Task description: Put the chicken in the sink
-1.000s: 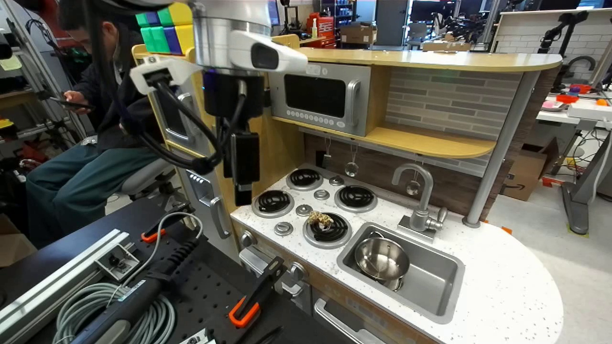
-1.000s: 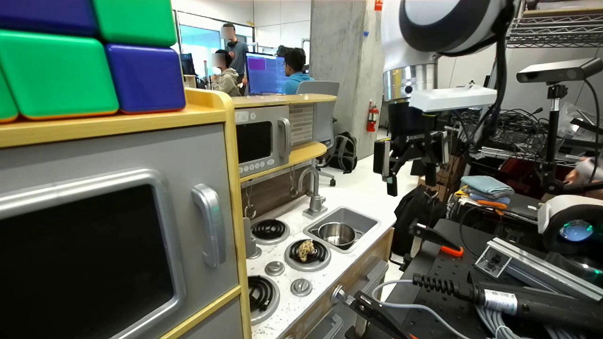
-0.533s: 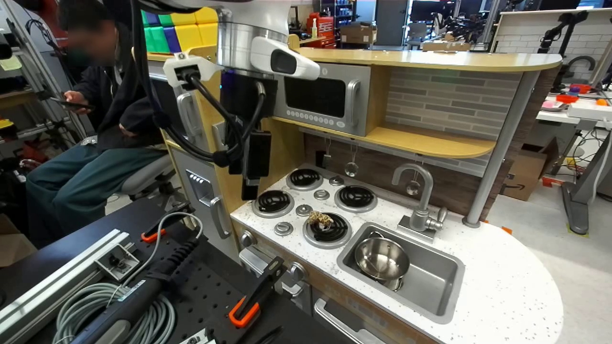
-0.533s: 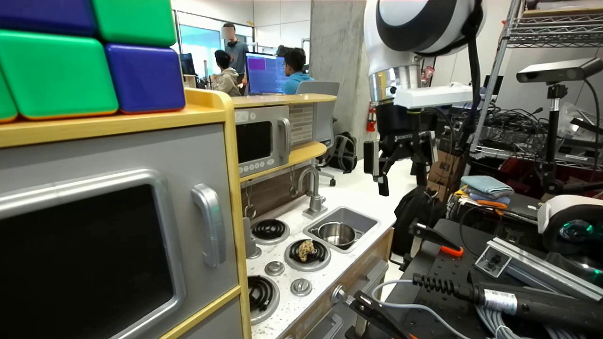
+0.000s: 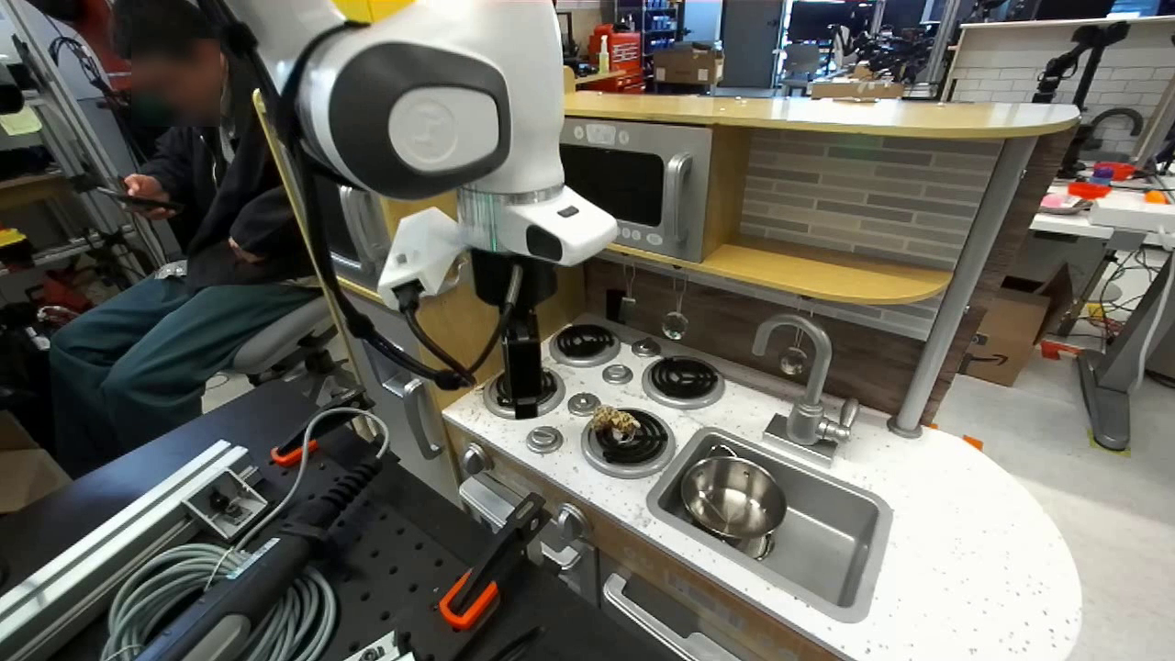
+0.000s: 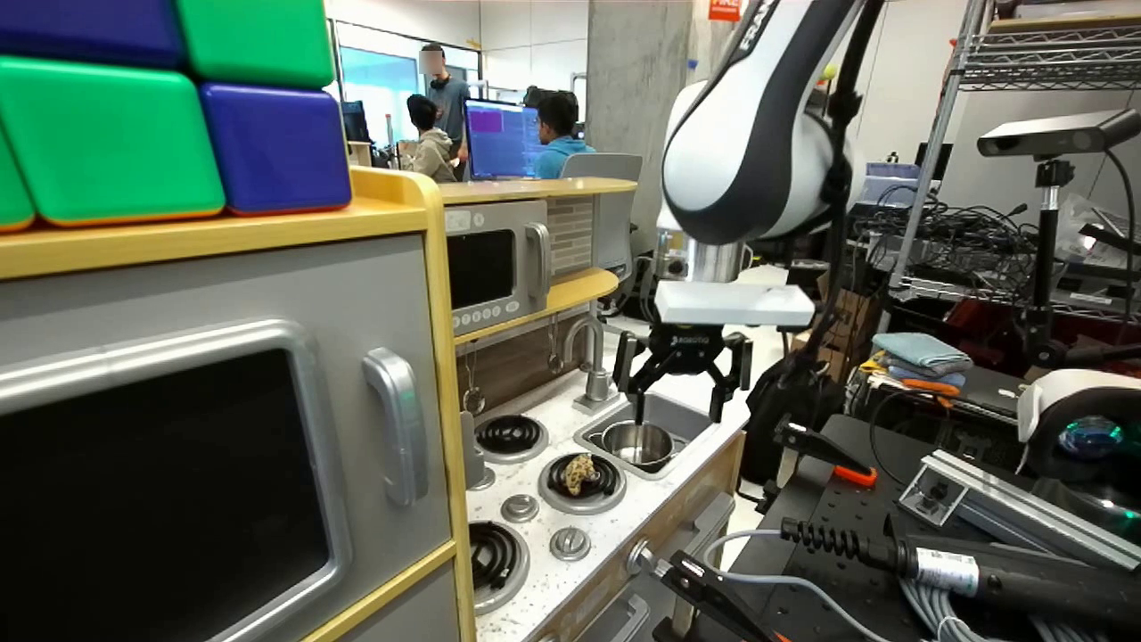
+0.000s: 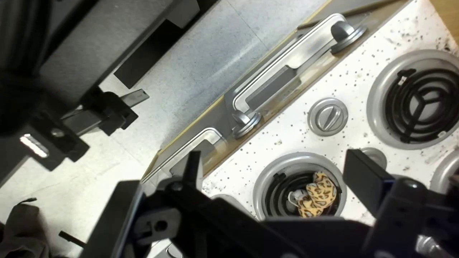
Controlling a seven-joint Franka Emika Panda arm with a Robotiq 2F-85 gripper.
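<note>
The chicken, a small golden-tan piece with dark spots, rests on a black burner coil in both exterior views (image 5: 613, 422) (image 6: 579, 473) and in the wrist view (image 7: 321, 191). My gripper (image 5: 526, 408) is open and empty, high above the counter and apart from the chicken. It also shows with fingers spread in an exterior view (image 6: 677, 414). In the wrist view the chicken lies below, between the spread fingers (image 7: 273, 159), closer to the right one; the gripper body hides the burner's lower edge. The grey rectangular sink (image 5: 840, 528) is beyond that burner, also seen in an exterior view (image 6: 691, 412).
A shiny metal pot (image 5: 734, 498) sits in the sink. The faucet (image 5: 812, 386) rises behind it. The microwave and shelf (image 5: 826, 269) overhang the back of the counter. A tall cabinet (image 6: 223, 446) borders the stove. A black table (image 5: 386, 551) with clamps and cable stands in front.
The arm has come down and moved toward the stove, rightward in one exterior picture and leftward in the other. The fingers stay open. The chicken and pot have not moved.
</note>
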